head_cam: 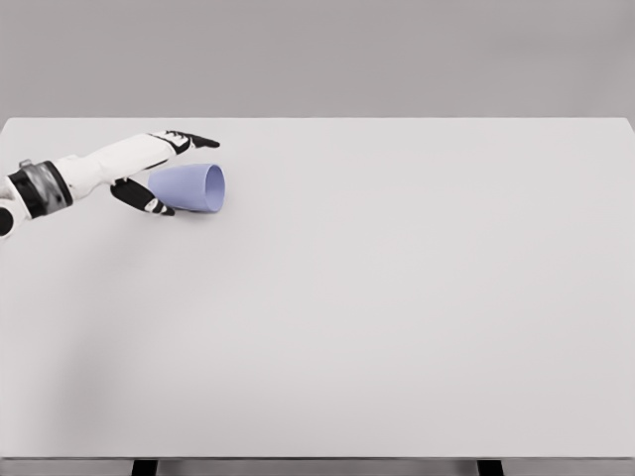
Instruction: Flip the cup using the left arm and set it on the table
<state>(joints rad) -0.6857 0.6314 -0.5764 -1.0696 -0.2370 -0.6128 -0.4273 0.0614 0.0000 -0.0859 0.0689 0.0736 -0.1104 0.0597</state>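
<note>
A light blue cup (198, 187) lies on its side on the white table (397, 297) at the far left, with its mouth facing right. My left hand (189, 176) reaches in from the left edge and straddles the cup's base end. Its black-tipped fingers (194, 140) stretch out straight behind the cup. The thumb (151, 201) sits at the cup's near left side. The hand is open, with the fingers not wrapped around the cup. The cup rests on the tabletop. My right arm does not show.
The table's far edge runs just behind the hand, against a plain grey wall. Two dark table legs (145, 467) show at the bottom edge.
</note>
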